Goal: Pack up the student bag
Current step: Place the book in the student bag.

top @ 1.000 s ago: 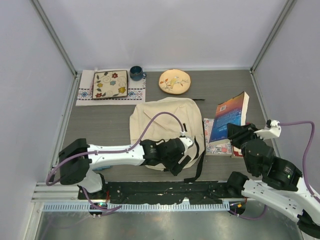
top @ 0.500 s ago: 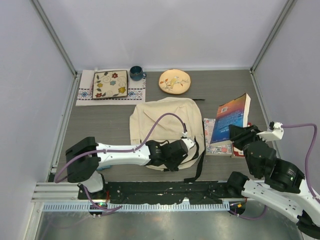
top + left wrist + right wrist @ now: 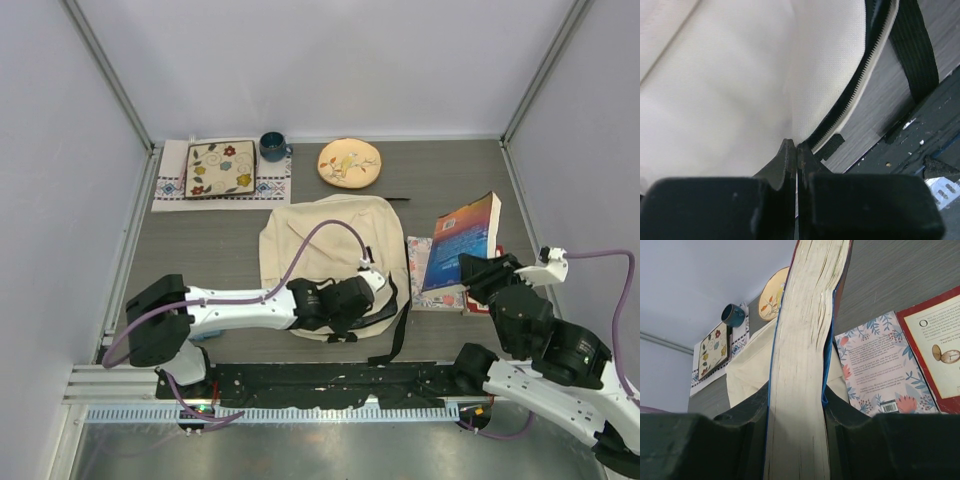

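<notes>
The student bag [image 3: 320, 240], cream fabric with black straps [image 3: 398, 322], lies flat mid-table. My left gripper [image 3: 345, 322] rests at its near right edge. In the left wrist view its jaws [image 3: 796, 145] are shut, pinching the cream fabric [image 3: 740, 75] just beside the zipper [image 3: 860, 85]. On the right, my right gripper [image 3: 478, 272] is shut on a thick blue-covered book [image 3: 462, 240] held upright on edge above the table. In the right wrist view the page block [image 3: 807, 315] stands between its fingers [image 3: 747, 410].
A floral-covered book [image 3: 440, 298] and a red-bordered one [image 3: 935, 350] lie under the raised book. At the back sit a round floral plate [image 3: 350, 162], a blue mug [image 3: 272, 147], a square plate [image 3: 220, 168] on a cloth, and a dark pen [image 3: 397, 198].
The left gripper has gone from wide open to shut at the bag's near edge. The right gripper and its book shifted slightly right and nearer.
</notes>
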You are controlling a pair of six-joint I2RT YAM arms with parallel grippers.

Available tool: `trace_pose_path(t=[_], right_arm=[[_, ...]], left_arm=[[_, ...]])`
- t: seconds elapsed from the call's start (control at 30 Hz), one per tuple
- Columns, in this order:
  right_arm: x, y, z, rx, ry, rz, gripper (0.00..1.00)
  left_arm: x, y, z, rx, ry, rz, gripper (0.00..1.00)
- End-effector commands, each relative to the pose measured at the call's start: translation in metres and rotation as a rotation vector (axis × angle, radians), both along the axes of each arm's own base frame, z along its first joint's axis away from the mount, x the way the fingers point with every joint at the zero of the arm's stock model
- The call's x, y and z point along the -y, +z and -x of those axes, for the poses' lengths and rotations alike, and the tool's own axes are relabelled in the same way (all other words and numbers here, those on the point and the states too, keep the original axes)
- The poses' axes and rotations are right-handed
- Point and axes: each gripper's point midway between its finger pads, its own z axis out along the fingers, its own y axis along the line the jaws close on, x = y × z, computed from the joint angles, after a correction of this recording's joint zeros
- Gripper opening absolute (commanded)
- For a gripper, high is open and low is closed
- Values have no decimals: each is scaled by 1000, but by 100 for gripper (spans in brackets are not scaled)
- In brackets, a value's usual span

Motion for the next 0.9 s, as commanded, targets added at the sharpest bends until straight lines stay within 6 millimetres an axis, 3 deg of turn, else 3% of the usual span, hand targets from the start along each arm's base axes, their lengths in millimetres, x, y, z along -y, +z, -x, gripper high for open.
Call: trace_pose_path(t=[0.0, 0.2, 0.27, 0.37, 0.5, 0.6, 0.7, 0.87], right_arm=[[9, 42, 2, 111, -42, -200, 1], [0, 38, 12, 92, 47, -242, 1], [-11, 38, 18, 78, 118, -277, 1], [-26, 41, 25, 59, 197, -338, 1], [-47, 37, 41, 18, 328, -435, 1], [-50, 40, 50, 33, 374, -525, 1], [-53, 46, 59, 44, 423, -608, 1], [-77, 46, 66, 19, 520, -689, 1]], left_arm=[[-1, 64, -51, 118, 189, 144, 0], [-17, 139, -111, 190, 360, 307, 0], [-17, 165, -124, 217, 380, 353, 0], [-13, 186, -135, 248, 392, 361, 0], [-7, 199, -143, 257, 428, 381, 0], [-4, 203, -146, 254, 452, 404, 0], [-2, 201, -146, 239, 466, 413, 0], [2, 200, -144, 217, 478, 450, 0]])
